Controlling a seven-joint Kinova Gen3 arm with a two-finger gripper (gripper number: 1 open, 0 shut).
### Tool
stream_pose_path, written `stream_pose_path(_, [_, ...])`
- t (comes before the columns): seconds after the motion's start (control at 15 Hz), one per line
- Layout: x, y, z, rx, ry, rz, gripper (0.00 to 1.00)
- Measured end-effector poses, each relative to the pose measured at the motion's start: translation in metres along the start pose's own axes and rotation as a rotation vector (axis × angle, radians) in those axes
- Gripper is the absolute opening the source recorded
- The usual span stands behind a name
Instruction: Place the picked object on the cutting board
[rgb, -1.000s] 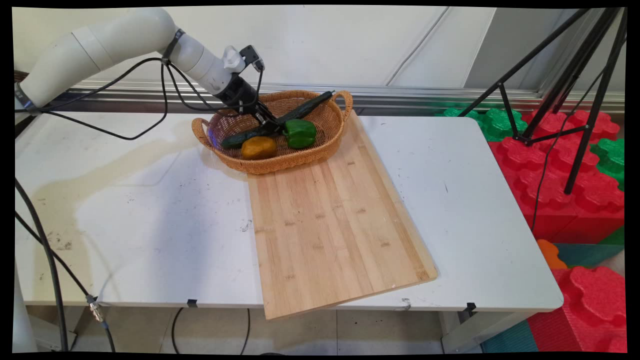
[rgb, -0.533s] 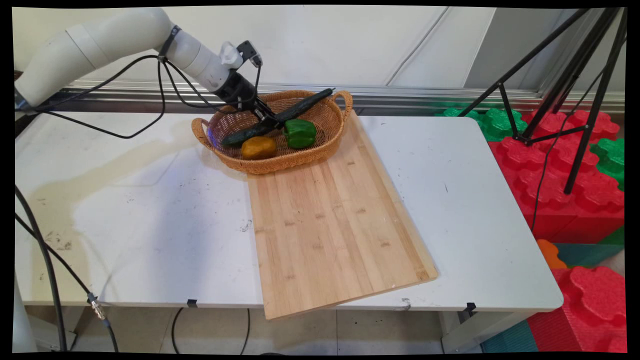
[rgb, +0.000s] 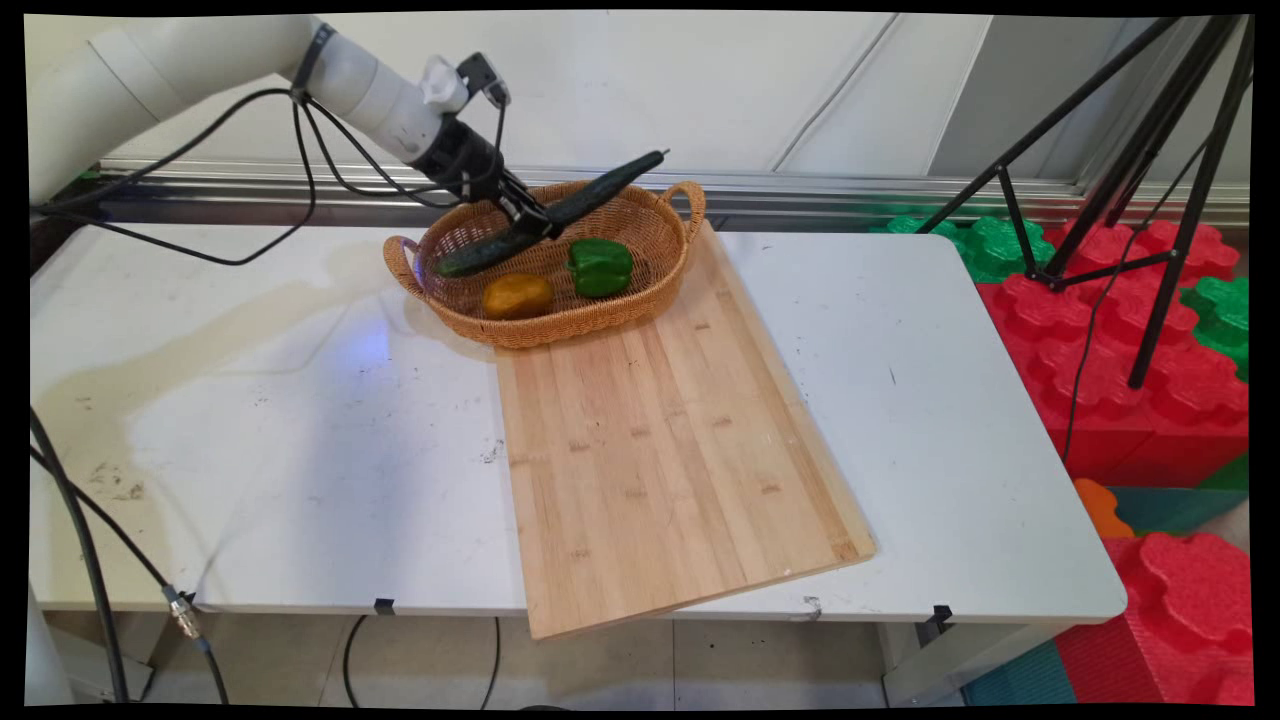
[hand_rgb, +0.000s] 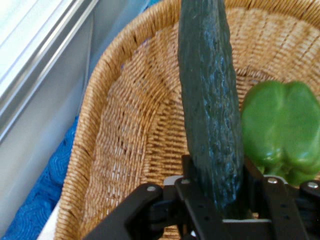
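In the main view, the gripper (rgb: 530, 222) pinches a long dark cucumber (rgb: 550, 214) near its middle, holding it tilted above the wicker basket (rgb: 560, 325), its right end raised past the far rim. A green pepper (rgb: 600, 267) and a yellow-brown potato (rgb: 517, 296) lie inside the basket, which stands at the far end of a wooden board (rgb: 660, 450) on the white surface (rgb: 300, 450).

In the hand view, the gripper (hand_rgb: 220, 197) clamps the cucumber (hand_rgb: 210, 100), with the pepper (hand_rgb: 282, 130) to its right over the basket (hand_rgb: 115, 150).
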Motion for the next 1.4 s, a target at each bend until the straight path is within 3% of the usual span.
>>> stream_pose_path(0.87, [0.036, 0.016, -0.083, -0.041, 0.117, 0.061, 0.0])
stream_pose_path(1.4, [0.048, 0.05, -0.135, -0.16, 0.115, 0.067, 0.0])
